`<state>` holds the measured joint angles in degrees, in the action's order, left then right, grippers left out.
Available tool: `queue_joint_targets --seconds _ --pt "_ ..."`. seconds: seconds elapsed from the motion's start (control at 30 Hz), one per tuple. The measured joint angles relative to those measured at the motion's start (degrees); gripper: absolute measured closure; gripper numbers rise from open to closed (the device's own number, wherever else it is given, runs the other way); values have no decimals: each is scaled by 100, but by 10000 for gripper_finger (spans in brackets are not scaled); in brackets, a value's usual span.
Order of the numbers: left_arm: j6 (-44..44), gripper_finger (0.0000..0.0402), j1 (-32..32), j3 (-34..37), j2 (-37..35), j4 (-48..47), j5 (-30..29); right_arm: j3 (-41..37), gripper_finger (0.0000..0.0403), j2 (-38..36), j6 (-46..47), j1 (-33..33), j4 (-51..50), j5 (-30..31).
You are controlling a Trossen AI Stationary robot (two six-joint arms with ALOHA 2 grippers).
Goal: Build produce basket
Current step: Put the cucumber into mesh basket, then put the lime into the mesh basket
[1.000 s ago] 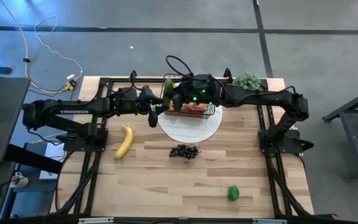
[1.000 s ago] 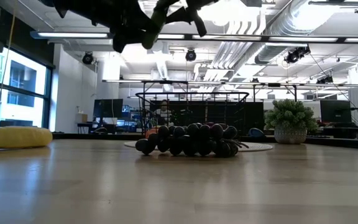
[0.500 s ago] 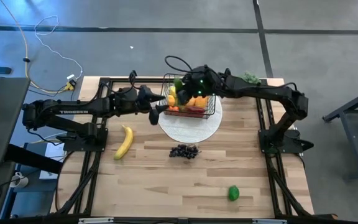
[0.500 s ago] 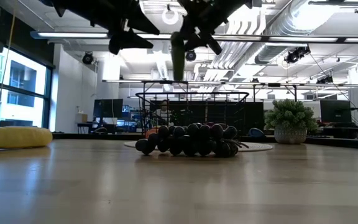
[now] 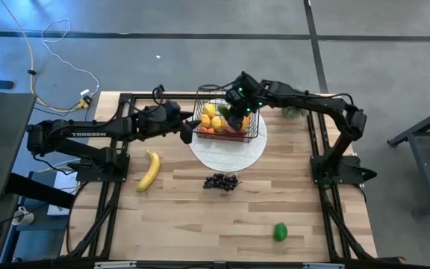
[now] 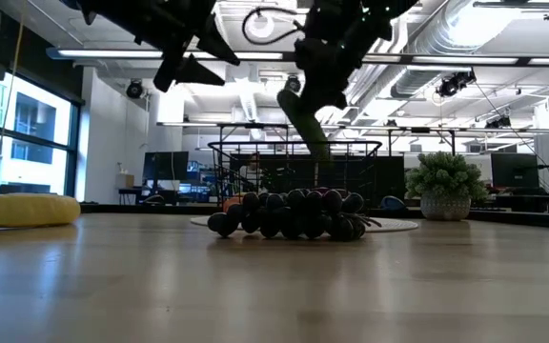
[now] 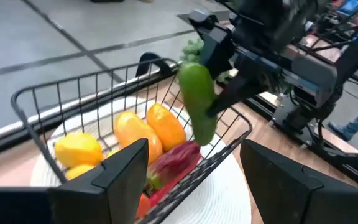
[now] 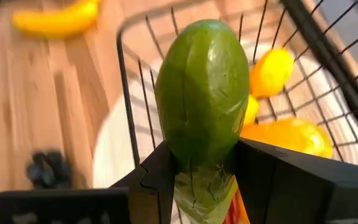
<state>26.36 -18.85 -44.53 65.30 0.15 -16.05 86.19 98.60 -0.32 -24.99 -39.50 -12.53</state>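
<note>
Right pincer: pinching the green cucumber near one end, its two fingers pressed against the cucumber's sides.
Cucumber: it juts forward out of the right pincer and hangs tilted into the basket, through its open top, not touching the fruit inside.
Left pincer: spread and holding nothing, just beside the basket's left wall, facing the cucumber across the rim.
Basket: black wire mesh, standing on the white plate at the far middle of the tabletop.
Basket contents: two lemons, oranges and a red chili lie together on its floor, below the cucumber.
Banana: flat on the tabletop, left of the plate, well apart from both pincers.
Grapes: a dark bunch on the tabletop just in front of the plate.
Green pepper: alone near the front right of the tabletop.
</note>
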Motion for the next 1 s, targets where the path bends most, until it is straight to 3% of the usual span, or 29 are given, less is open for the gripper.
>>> queue_joint_targets --seconds 0.43,0.7,1.0 --pt "202 156 0 0 4 -649 -41 0 294 418 -919 -15 -759 273" --pt "685 156 0 0 7 -1381 -129 -1 204 434 -1057 -2 -1009 323" --pt "819 156 0 -12 7 -2119 -28 -2 189 434 -778 2 -1117 323"
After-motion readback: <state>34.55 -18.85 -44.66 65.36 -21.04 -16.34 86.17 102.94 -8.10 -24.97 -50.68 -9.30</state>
